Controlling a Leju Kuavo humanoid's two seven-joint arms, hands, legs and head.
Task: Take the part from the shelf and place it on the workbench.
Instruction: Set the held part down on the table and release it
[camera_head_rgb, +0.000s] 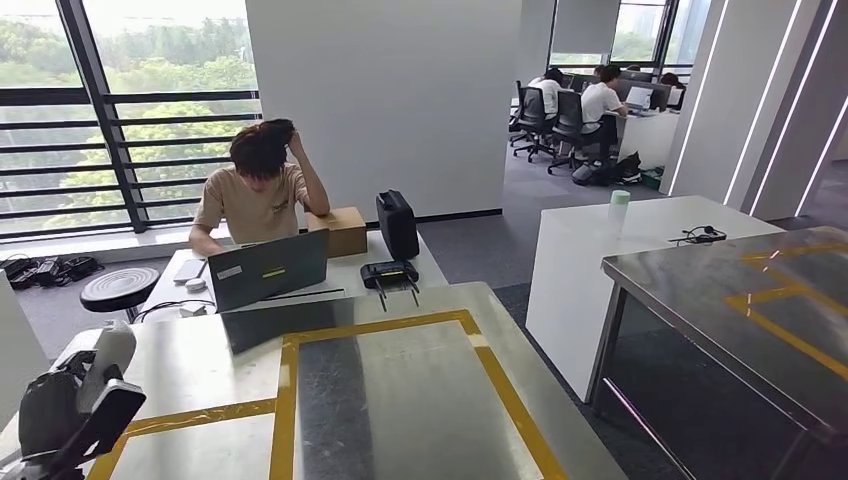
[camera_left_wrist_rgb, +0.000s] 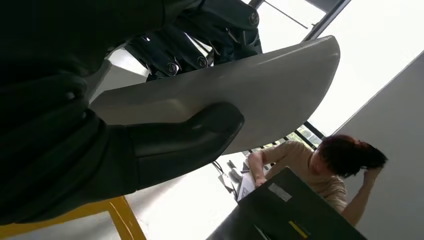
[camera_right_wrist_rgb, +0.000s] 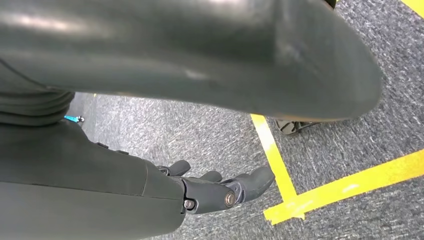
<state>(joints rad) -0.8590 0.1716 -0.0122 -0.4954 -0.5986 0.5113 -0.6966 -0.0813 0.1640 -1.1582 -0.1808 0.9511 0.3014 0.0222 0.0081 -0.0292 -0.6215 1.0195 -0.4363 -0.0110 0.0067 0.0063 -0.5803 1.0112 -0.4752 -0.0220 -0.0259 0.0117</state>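
A pale grey, curved plastic part (camera_head_rgb: 106, 353) is gripped by my left hand (camera_head_rgb: 68, 412) at the near left corner of the steel workbench (camera_head_rgb: 400, 400), which carries a yellow tape rectangle. In the left wrist view the thumb (camera_left_wrist_rgb: 187, 137) presses across the part (camera_left_wrist_rgb: 260, 82) and the dark fingers wrap its far side; the part is held above the bench surface. My right hand (camera_right_wrist_rgb: 217, 191) hangs low over grey carpet, its fingers loosely extended with nothing in them.
Behind the workbench a person (camera_head_rgb: 262, 190) sits at a desk with a laptop (camera_head_rgb: 268, 268), a cardboard box (camera_head_rgb: 343, 230) and a black case (camera_head_rgb: 397, 223). A second steel table (camera_head_rgb: 760, 300) and a white counter (camera_head_rgb: 600, 250) stand to the right. Yellow floor tape (camera_right_wrist_rgb: 345, 187) lies under my right hand.
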